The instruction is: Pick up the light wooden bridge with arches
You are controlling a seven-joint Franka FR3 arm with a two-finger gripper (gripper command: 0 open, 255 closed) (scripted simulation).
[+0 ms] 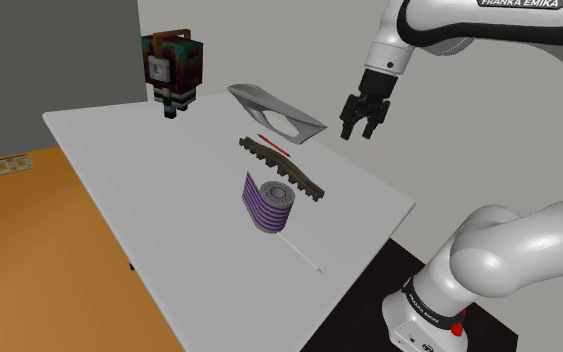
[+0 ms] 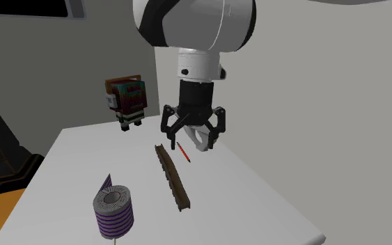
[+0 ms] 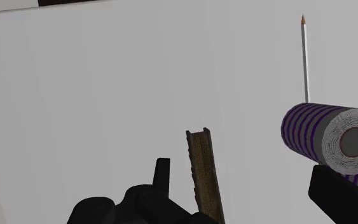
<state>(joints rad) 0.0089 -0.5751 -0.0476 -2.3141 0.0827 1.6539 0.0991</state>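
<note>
The bridge (image 1: 281, 165) is a long, narrow brown piece with small arches along its side, lying flat on the white table (image 1: 149, 170). In the second exterior view the bridge (image 2: 173, 177) runs from near the gripper towards the camera. My black gripper (image 1: 364, 125) hangs open in the air, high above the table, holding nothing. Its spread fingers show in the second exterior view, gripper (image 2: 193, 132). In the wrist view the bridge (image 3: 206, 175) lies well below the gripper (image 3: 241, 172), nearer one finger (image 3: 163, 172).
A purple-striped roll (image 1: 269, 203) stands beside the bridge, with a white pencil (image 1: 299, 252) past it near the table edge. A red pencil (image 1: 272, 146) and a grey angular piece (image 1: 274, 110) lie beyond the bridge. A blocky figure (image 1: 172, 70) stands at the far corner.
</note>
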